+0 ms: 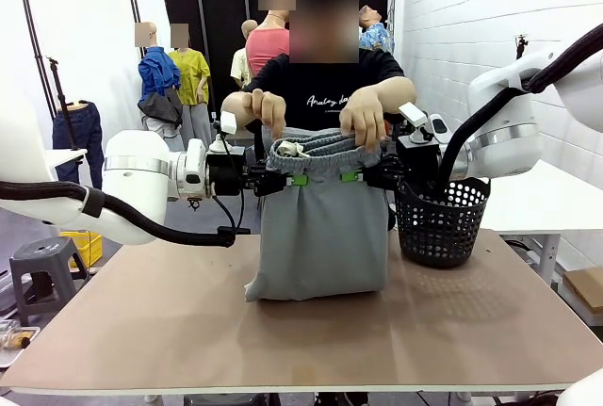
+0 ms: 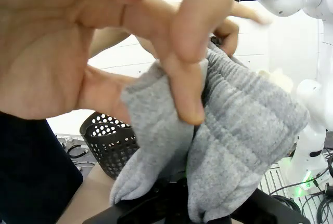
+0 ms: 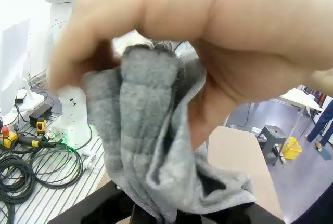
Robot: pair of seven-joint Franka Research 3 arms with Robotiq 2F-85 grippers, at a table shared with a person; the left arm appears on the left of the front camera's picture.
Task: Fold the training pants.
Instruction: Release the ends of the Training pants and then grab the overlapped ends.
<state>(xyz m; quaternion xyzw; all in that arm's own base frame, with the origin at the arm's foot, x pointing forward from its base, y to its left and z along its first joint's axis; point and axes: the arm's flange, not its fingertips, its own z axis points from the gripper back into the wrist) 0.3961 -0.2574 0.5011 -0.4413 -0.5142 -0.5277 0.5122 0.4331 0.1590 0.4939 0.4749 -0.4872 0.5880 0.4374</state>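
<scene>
The light grey training pants [image 1: 320, 227] hang above the table, folded over, waistband and white drawstring at the top, lower end hanging flat. My left gripper [image 1: 294, 179] is shut on the waistband's left edge and my right gripper [image 1: 352, 176] is shut on its right edge. A person's hands [image 1: 363, 116] hold the waistband from above, just over both grippers. In the left wrist view a hand [image 2: 156, 42] pinches the ribbed grey cloth [image 2: 239, 135] close to the lens. In the right wrist view a hand [image 3: 218, 37] grips the bunched cloth [image 3: 151, 130].
A black perforated basket [image 1: 441, 222] stands on the table just right of the pants, under my right arm. The brown tabletop [image 1: 301, 331] spreads in front. A grey stool [image 1: 42, 274] and a yellow bin [image 1: 83, 246] stand on the floor at the left.
</scene>
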